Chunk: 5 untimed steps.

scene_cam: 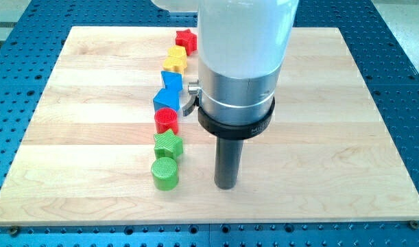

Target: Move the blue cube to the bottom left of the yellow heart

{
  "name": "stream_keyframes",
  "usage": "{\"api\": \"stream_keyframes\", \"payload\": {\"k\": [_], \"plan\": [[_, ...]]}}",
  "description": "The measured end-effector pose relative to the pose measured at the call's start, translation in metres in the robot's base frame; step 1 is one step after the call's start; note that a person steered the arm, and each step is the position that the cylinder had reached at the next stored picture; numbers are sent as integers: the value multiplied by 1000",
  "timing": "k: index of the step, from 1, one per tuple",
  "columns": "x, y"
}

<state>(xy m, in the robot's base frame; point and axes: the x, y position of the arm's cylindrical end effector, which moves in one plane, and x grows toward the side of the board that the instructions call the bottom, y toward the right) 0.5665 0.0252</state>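
Several blocks stand in a column left of the board's middle. From the top they are a red star [186,39], two yellow blocks [175,60], one of which looks like the heart, a blue triangular block [172,79], the blue cube [166,100], a red cylinder [166,121], a green star [168,145] and a green cylinder [164,173]. The blue cube touches the blue block above it and sits below the yellow heart. My tip [225,186] rests on the board to the right of the green cylinder, apart from every block.
The wooden board [332,137] lies on a blue perforated table [408,82]. The arm's large white and silver body [240,62] hides the board's upper middle, just right of the column.
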Motion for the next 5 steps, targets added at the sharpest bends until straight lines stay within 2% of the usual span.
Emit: {"api": "stream_keyframes", "payload": {"k": [2, 3, 4, 5], "plan": [[-90, -5], [-169, -3], [-219, -4], [-220, 5]]}}
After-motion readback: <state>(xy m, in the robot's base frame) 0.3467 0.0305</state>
